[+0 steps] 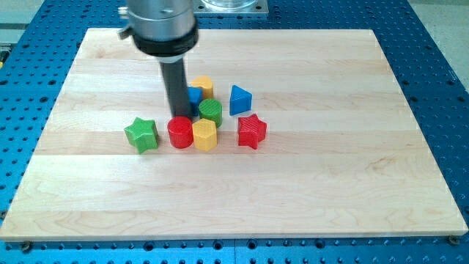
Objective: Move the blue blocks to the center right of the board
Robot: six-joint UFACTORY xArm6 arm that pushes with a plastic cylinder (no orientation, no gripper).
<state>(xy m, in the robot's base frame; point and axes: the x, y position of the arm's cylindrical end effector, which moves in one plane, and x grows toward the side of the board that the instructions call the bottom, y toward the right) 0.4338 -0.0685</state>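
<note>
Camera view: no claw; my tip [179, 116] touches the partly hidden blue block [195, 95].

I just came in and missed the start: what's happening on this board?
The arm's dark rod is pushing blocks on the wooden board. My tip sits in the cluster near the middle, just left of a partly hidden blue block and above the red cylinder. The blue triangular block lies at the cluster's right. Neither blue block has reached the center right.
</note>
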